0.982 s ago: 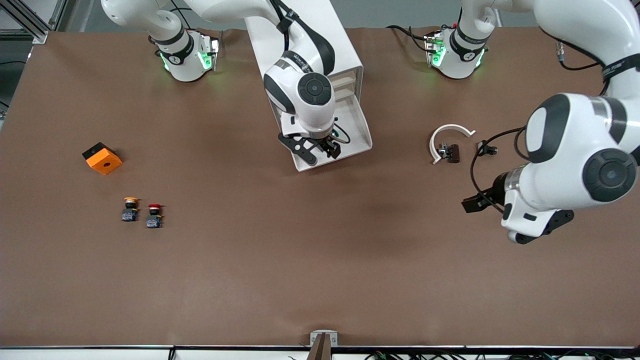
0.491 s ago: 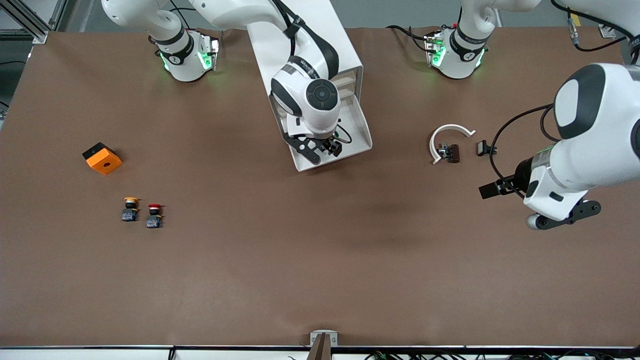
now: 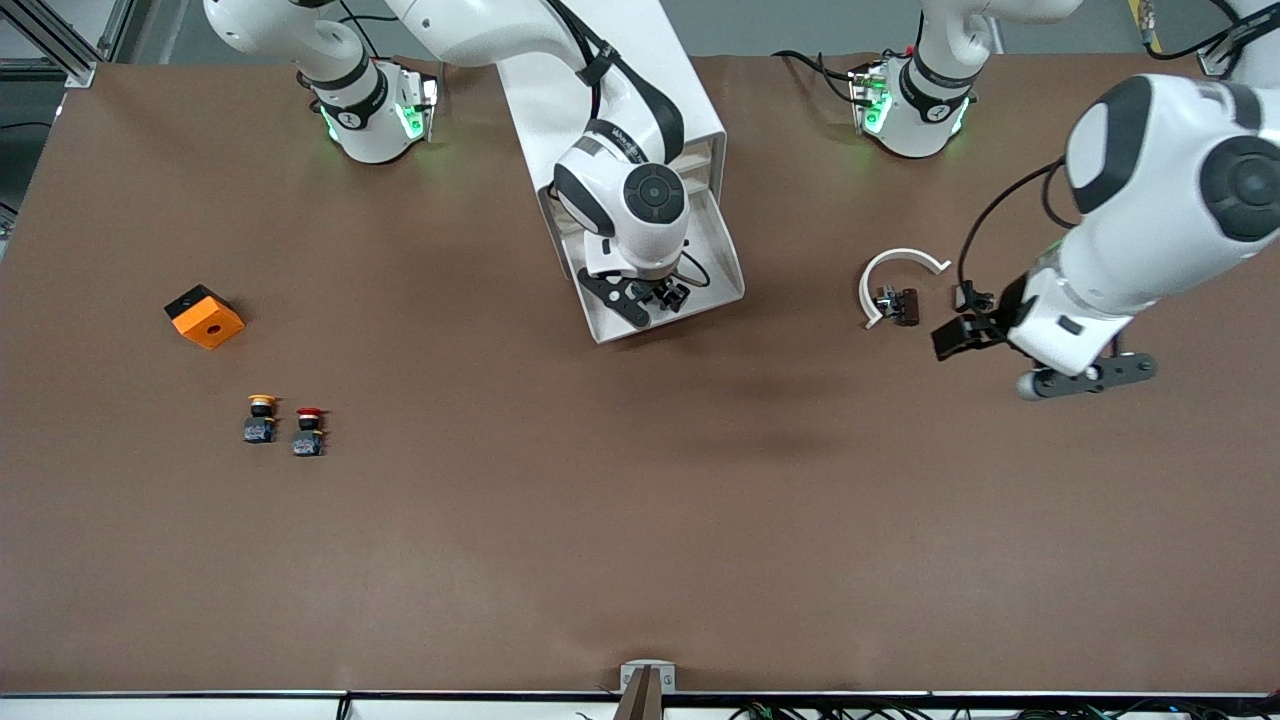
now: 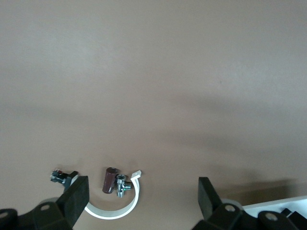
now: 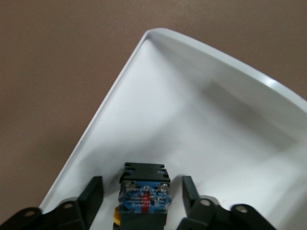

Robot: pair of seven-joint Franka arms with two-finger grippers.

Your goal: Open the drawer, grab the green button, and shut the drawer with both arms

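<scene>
Button (image 5: 144, 199) now between lowered right fingers (image 5: 92, 194)

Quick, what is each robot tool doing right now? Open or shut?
Left tool: open, holding nothing, over the table near the white clip.
Right tool: open, fingers either side of the button in the pulled-out drawer.

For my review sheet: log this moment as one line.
drawer: pulled open | right end effector: open, straddling button in drawer | left end effector: open, over table near white clamp
</scene>
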